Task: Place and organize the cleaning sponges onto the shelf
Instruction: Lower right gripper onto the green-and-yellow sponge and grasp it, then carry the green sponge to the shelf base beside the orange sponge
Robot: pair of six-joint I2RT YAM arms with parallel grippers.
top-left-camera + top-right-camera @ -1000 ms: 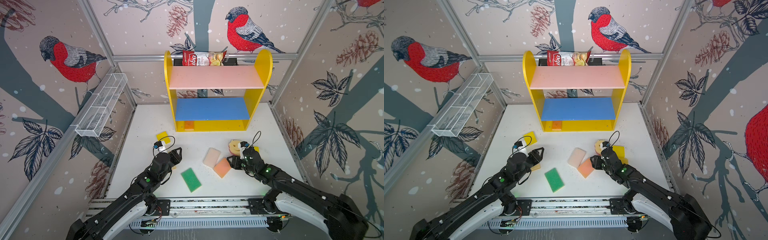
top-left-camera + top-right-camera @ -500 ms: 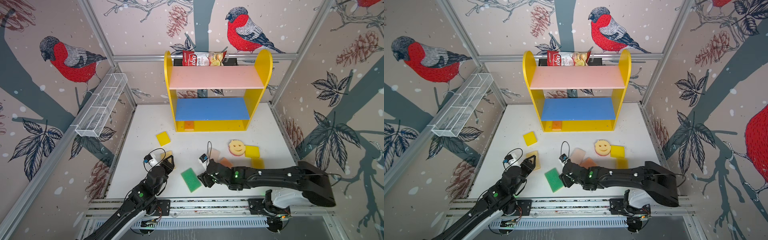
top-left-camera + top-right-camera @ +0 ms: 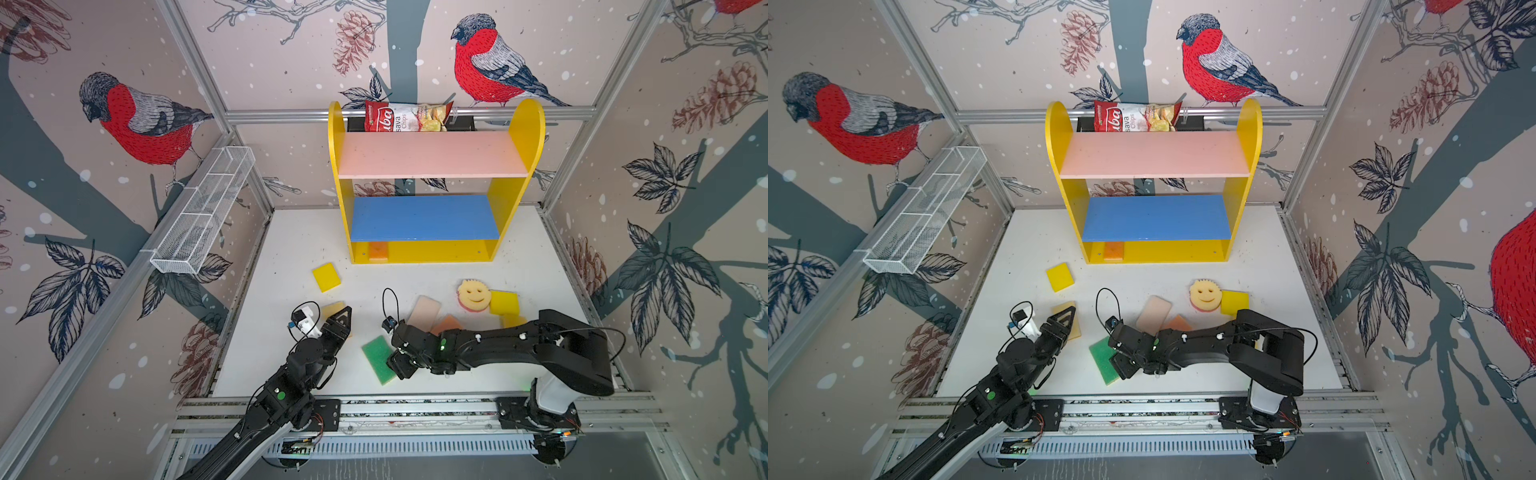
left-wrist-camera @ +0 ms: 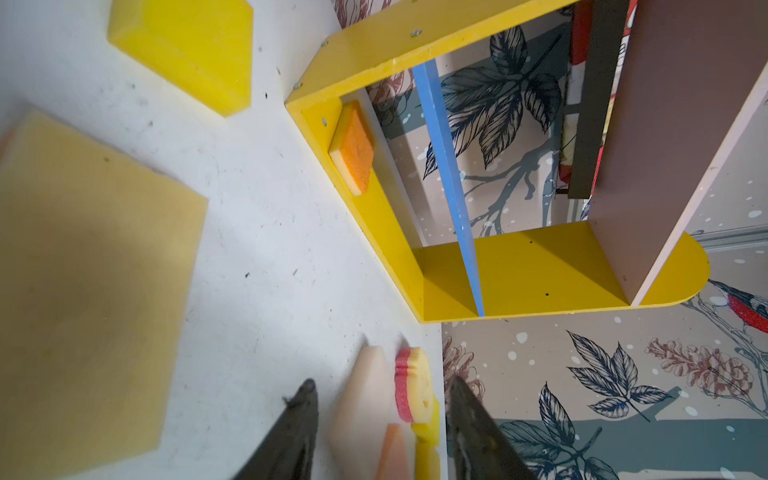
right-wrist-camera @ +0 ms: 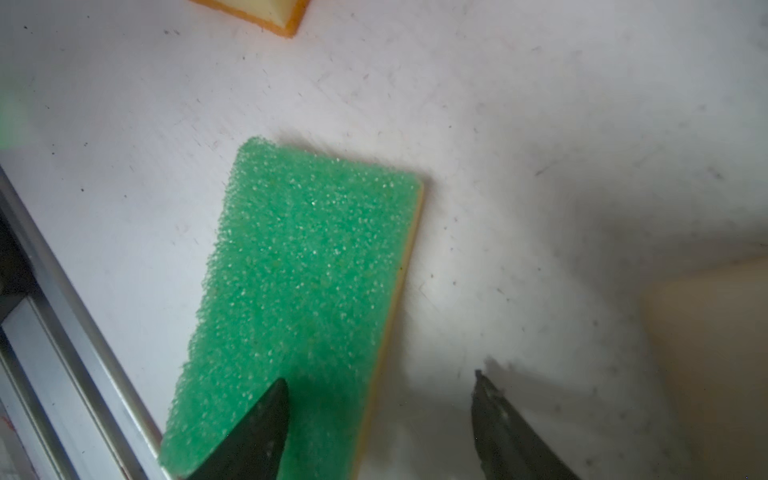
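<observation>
Jaws parted and empty, the right gripper [image 5: 380,378] hangs over the green sponge [image 5: 299,291] near the table's [image 3: 291,249] front edge, one finger above its face, one beside it. The left gripper [image 4: 381,382], likewise open with nothing held, hovers by a pale yellow sponge [image 4: 91,282]; an orange sponge [image 3: 378,251] lies on the shelf's [image 3: 524,137] base, left end.

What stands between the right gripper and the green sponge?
Nothing visible does. The open right gripper hangs just over the green sponge: one fingertip above its end, the other above the white table beside it.
</observation>
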